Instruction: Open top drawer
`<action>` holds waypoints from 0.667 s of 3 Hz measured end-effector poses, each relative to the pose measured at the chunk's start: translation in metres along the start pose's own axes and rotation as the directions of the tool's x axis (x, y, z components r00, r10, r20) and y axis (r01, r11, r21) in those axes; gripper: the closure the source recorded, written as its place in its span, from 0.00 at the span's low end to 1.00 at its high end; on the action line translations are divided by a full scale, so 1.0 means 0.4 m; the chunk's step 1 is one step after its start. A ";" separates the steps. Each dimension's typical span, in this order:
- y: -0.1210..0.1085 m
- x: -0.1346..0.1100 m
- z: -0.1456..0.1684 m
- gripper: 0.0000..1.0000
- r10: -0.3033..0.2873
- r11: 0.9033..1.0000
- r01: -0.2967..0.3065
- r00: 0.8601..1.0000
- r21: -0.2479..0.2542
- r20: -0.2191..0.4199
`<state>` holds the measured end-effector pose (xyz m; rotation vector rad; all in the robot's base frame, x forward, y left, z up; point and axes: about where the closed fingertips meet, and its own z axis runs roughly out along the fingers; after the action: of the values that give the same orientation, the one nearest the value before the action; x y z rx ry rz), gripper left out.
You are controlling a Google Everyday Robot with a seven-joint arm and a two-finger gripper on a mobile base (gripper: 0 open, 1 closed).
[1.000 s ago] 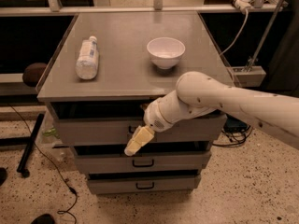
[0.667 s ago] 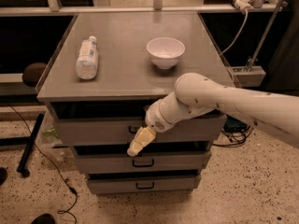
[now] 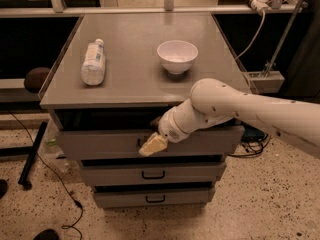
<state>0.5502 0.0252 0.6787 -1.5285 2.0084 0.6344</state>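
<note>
The top drawer [image 3: 95, 144] is the widest grey front panel of the cabinet, just under the grey top [image 3: 135, 84]. A dark gap shows above its front, so it stands slightly out. My gripper [image 3: 153, 145], cream-tipped at the end of the white arm [image 3: 240, 106], is at the centre of this front, over the small black handle [image 3: 140, 143]. Only the handle's left end shows. The gripper is still closing and does not hold the handle yet.
Two shorter grey drawers, the middle one [image 3: 110, 174] and the bottom one [image 3: 120, 198], sit below, shut. A plastic bottle [image 3: 93, 62] lies on the cabinet top beside a white bowl [image 3: 177, 55]. A black cable [image 3: 55, 184] and a black stand leg [image 3: 32, 154] are on the floor at left.
My gripper has moved a little up and to the right, onto the top drawer's handle. The drawer front, bottle and bowl look unmoved.
</note>
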 end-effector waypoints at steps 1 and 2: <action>0.001 -0.008 -0.009 0.65 0.000 1.000 0.000 1.000 0.000 0.000; 0.028 0.001 -0.037 0.87 0.002 1.000 -0.003 1.000 0.009 0.026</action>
<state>0.5375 0.0181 0.6901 -1.5055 1.9917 0.6423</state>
